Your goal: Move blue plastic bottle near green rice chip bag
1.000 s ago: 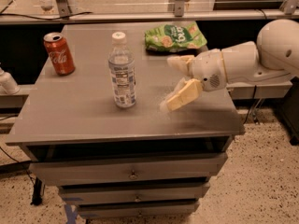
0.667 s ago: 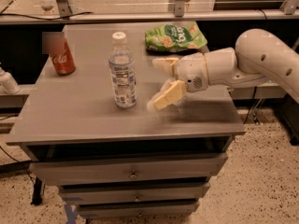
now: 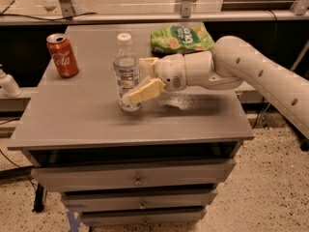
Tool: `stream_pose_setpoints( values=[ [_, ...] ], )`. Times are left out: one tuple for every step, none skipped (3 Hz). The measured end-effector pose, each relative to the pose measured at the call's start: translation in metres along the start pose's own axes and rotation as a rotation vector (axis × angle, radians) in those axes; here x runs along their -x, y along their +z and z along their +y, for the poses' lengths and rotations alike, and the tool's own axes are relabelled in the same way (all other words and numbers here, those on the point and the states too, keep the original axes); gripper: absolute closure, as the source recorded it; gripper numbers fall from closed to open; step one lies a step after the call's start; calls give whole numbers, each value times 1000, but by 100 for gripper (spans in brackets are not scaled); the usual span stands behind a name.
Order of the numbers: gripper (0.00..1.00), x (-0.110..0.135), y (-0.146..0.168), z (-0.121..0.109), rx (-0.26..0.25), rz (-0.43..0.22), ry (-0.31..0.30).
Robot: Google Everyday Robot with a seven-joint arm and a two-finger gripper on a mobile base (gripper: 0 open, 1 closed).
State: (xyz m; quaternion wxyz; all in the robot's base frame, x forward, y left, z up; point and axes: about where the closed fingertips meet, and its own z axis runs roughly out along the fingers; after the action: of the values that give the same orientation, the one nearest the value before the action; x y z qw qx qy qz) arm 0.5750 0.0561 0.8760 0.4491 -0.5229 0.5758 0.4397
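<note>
The blue plastic bottle [image 3: 125,69], clear with a white cap and a printed label, stands upright in the middle of the grey table [image 3: 72,122]. The green rice chip bag [image 3: 181,37] lies flat at the table's back right. My gripper [image 3: 135,80] reaches in from the right at the bottle's right side. Its fingers are spread: the near finger [image 3: 144,91] crosses in front of the bottle's lower part, the far finger [image 3: 147,64] sits behind its right edge. The jaws are open around the bottle, not closed on it.
A red Coca-Cola can [image 3: 62,55] stands at the table's back left. The table is a cabinet with drawers [image 3: 137,180] below. A white object [image 3: 8,85] sits on a lower shelf to the left. A rail runs behind the table.
My gripper has moved left from the table's right part to the bottle, and its fingers now straddle the bottle's right side. The bottle, can and bag have not moved.
</note>
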Motion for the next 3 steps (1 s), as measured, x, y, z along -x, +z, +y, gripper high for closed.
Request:
stream_pose_setpoints(
  values=[
    [41,4,10,-4,-10,-26,18],
    [64,5,3,-4,-36,-36,40],
    [87,13,-22,-3,-97,-54,50]
  ],
)
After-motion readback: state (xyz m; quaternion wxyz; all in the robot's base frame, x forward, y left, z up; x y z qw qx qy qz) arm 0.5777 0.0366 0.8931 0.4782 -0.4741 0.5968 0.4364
